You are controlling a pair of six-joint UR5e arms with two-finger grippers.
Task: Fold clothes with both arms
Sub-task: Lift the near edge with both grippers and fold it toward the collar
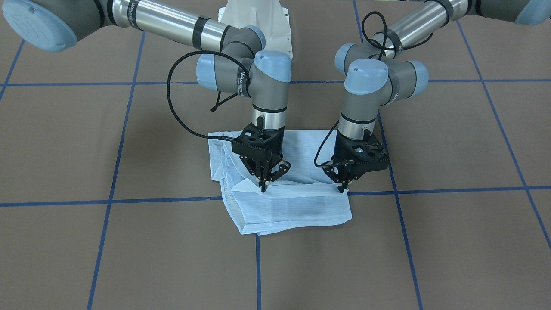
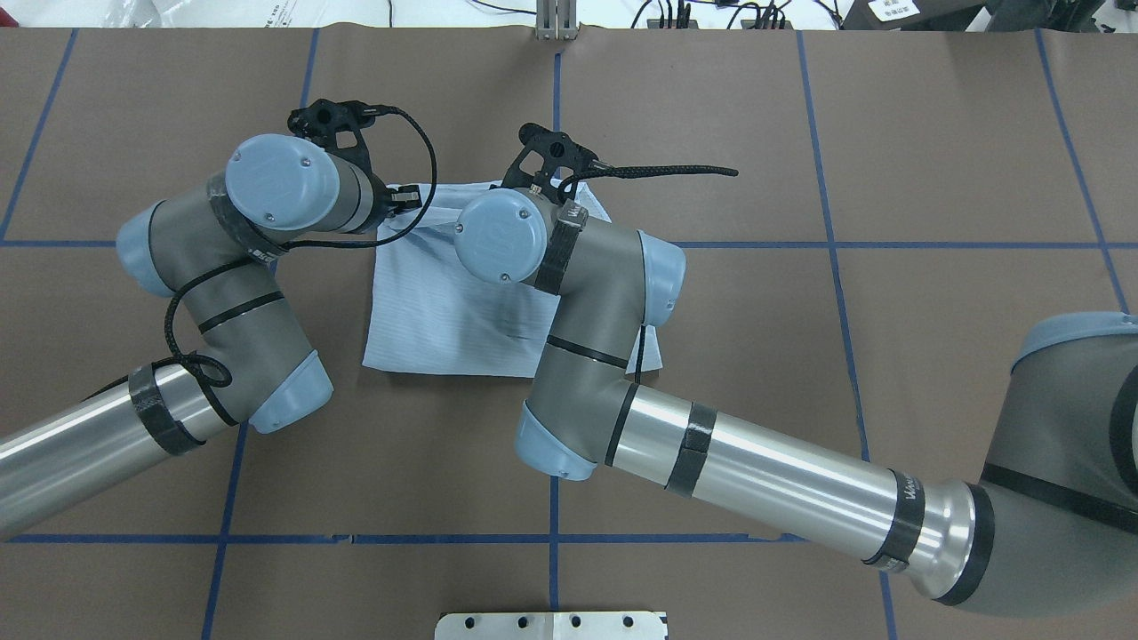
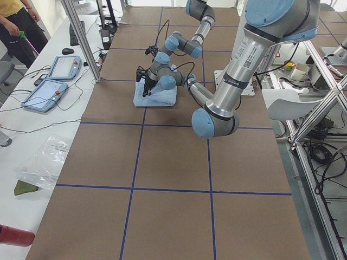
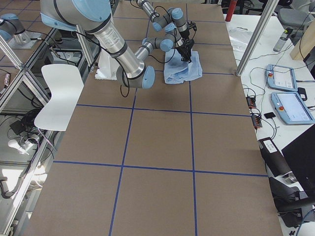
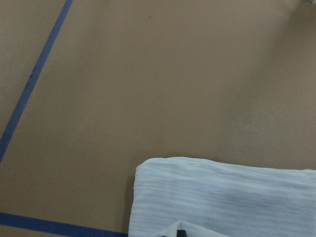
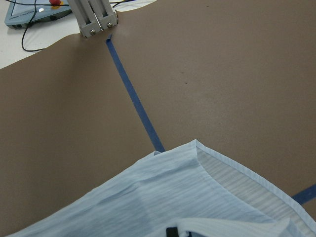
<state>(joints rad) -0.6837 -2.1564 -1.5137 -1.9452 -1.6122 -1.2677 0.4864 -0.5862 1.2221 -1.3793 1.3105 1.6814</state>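
Note:
The light blue striped shirt (image 1: 297, 206) lies folded into a rough rectangle on the brown table, also seen in the overhead view (image 2: 444, 311). Both arms slant down over it. My right gripper (image 1: 264, 186) is shut on a folded top edge of the cloth near the shirt's middle. My left gripper (image 1: 343, 187) is shut on the same edge at the shirt's side. Overhead, the wrists hide both sets of fingertips. Each wrist view shows shirt fabric (image 5: 222, 197) (image 6: 163, 197) at its bottom edge, with bare table beyond.
Blue tape lines (image 1: 430, 189) divide the brown table cover into squares. The white pedestal base (image 1: 254, 17) stands behind the shirt. A metal post (image 2: 556, 18) rises at the far table edge. Pendant screens (image 3: 62, 67) and a person (image 3: 16, 27) are off to the side.

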